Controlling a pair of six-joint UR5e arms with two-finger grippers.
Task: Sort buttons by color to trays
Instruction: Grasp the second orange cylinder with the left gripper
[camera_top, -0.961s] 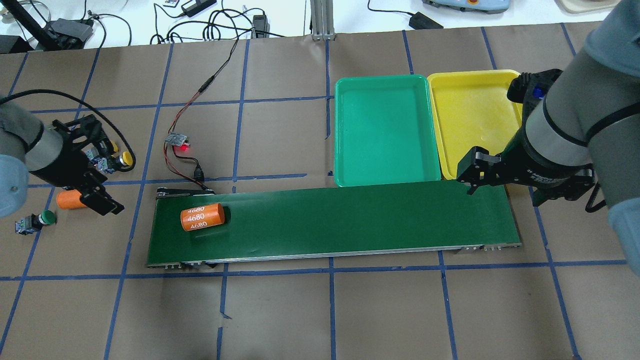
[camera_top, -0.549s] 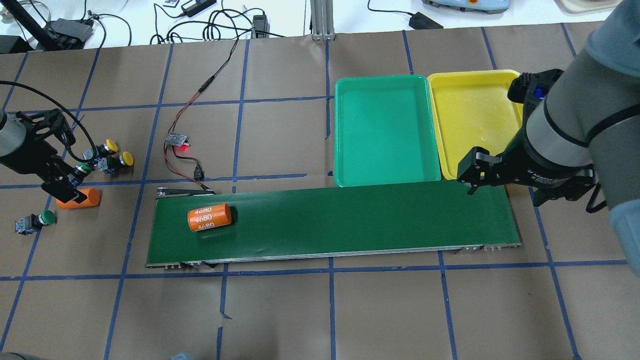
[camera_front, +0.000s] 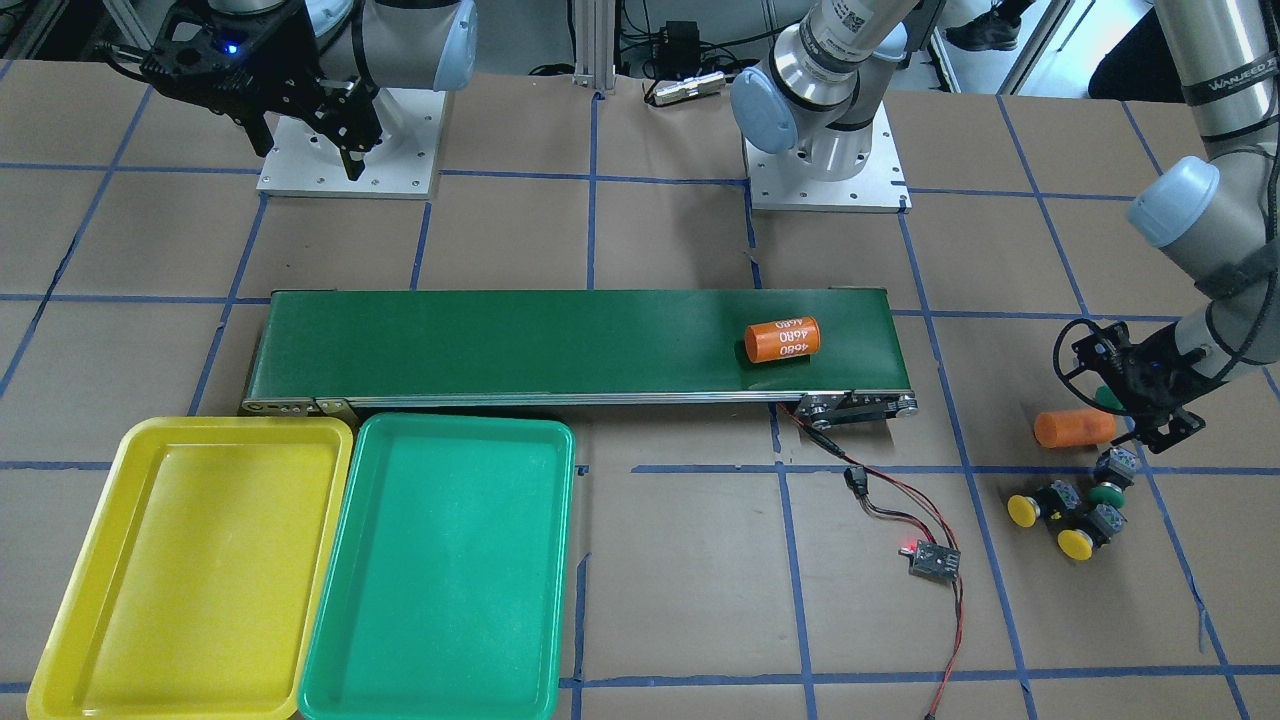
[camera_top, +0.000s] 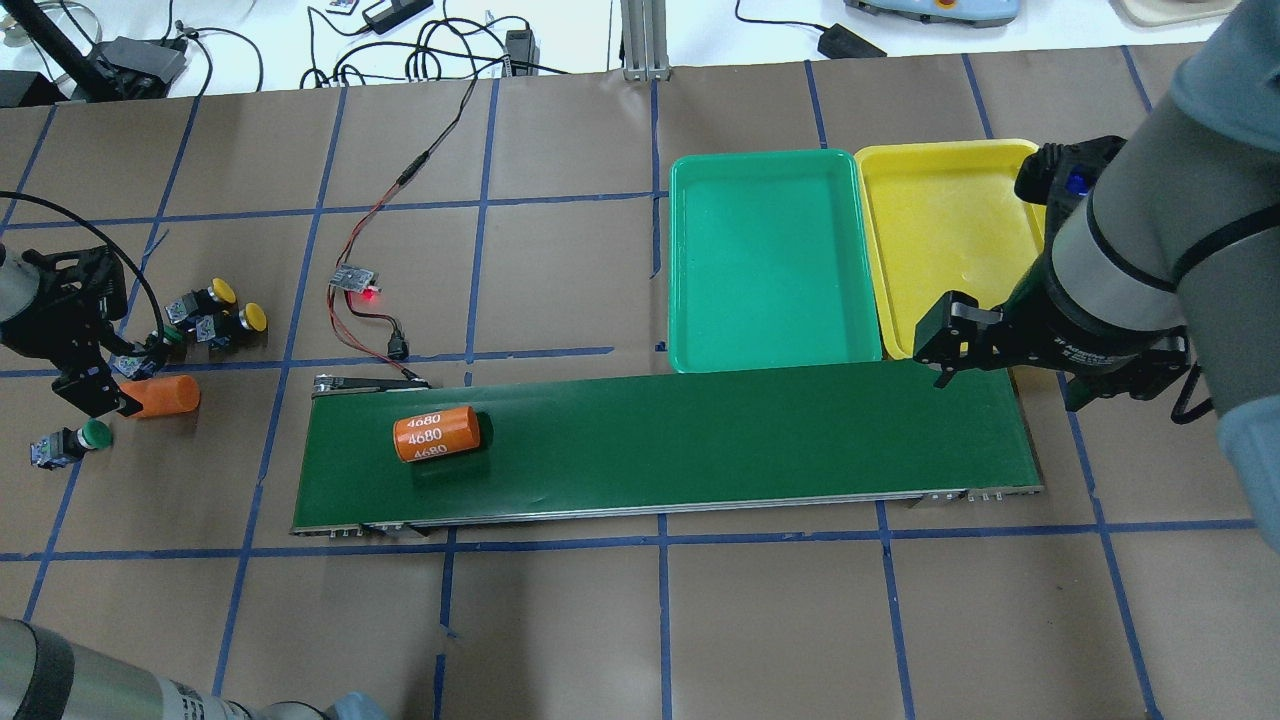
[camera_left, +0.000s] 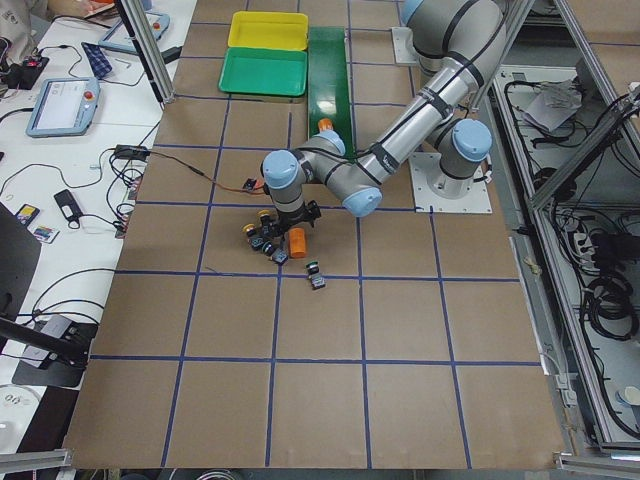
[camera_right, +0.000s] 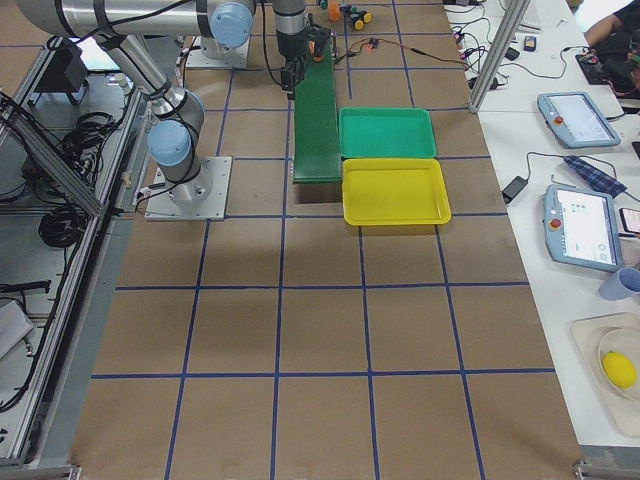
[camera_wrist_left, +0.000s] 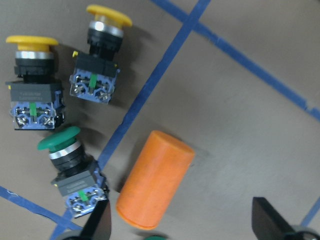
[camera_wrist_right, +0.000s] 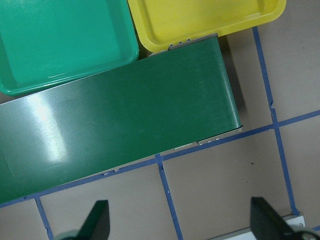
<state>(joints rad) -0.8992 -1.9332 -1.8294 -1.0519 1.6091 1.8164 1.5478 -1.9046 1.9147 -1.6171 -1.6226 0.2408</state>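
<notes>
All four push-buttons lie on their sides on the brown paper-covered desk at the robot's left end, well apart from both trays. The first yellow push-button and the second yellow push-button lie side by side with their long axes nearly parallel. In the overhead view their domed caps point toward the belt's side, and blue terminal blocks show at the opposite ends. The near green push-button lies just beside them with its cap tilted roughly the same way. Its square black-and-grey body is close to one finger of the left claw, which hangs wide open and holds nothing. A plain orange cylinder (smooth, matte, flat-ended) lies slantwise with one end under that claw's open span, and a blue tape line runs between it and the green button. The lone green push-button lies apart on the cylinder's other side, cap toward the belt. A second orange cylinder printed "4680" lies on the long dark-green conveyor belt near its left end, its long axis roughly along the belt. By the belt's other end the shallow green plastic tray and the shallow yellow plastic tray sit edge to edge, glossy and round-cornered. The right claw hovers wide open with nothing in it, over the belt's right end. A small circuit board with a red light trails red-and-black wires to the belt's left end.
</notes>
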